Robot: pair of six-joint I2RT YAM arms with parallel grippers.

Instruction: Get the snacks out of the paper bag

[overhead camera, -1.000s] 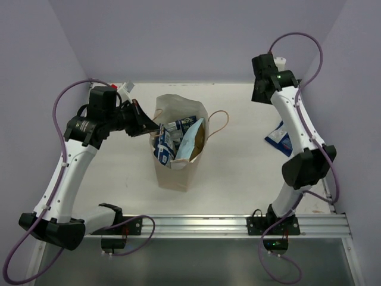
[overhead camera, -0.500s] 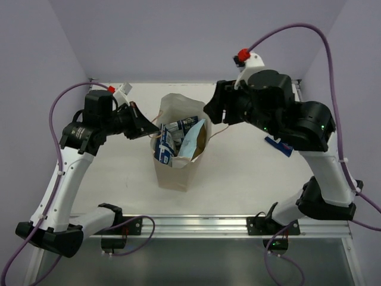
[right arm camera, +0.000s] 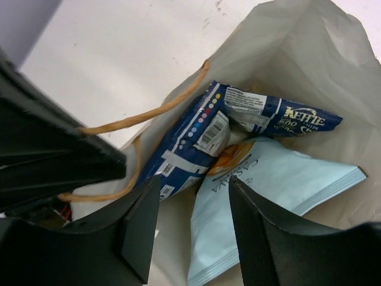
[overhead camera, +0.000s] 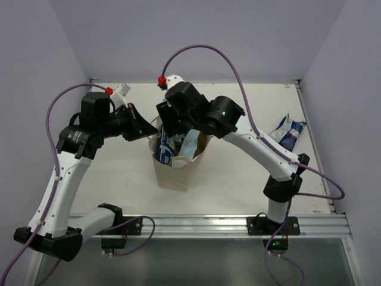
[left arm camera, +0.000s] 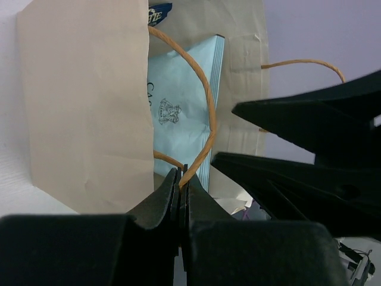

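The paper bag (overhead camera: 172,171) stands mid-table with its mouth open upward. Inside lie a light blue chip bag (right arm camera: 271,190) and two dark blue and white snack packets (right arm camera: 191,149) (right arm camera: 280,114). My left gripper (left arm camera: 180,179) is shut on the bag's brown cord handle (left arm camera: 205,107) at the bag's left rim (overhead camera: 150,127). My right gripper (right arm camera: 193,208) hangs open just above the bag's mouth (overhead camera: 174,136), one finger (right arm camera: 140,229) over the dark blue packet, the other (right arm camera: 265,235) over the light blue bag. Nothing sits between them.
One more dark blue and white snack packet (overhead camera: 288,133) lies on the table at the right, near the side wall. The bag's second cord handle (left arm camera: 303,62) sticks out on its far side. Purple walls enclose the table on three sides.
The right arm has swung from the back right corner leftward over the bag's mouth, its jaws narrowing a little. The left gripper kept hold of the handle.
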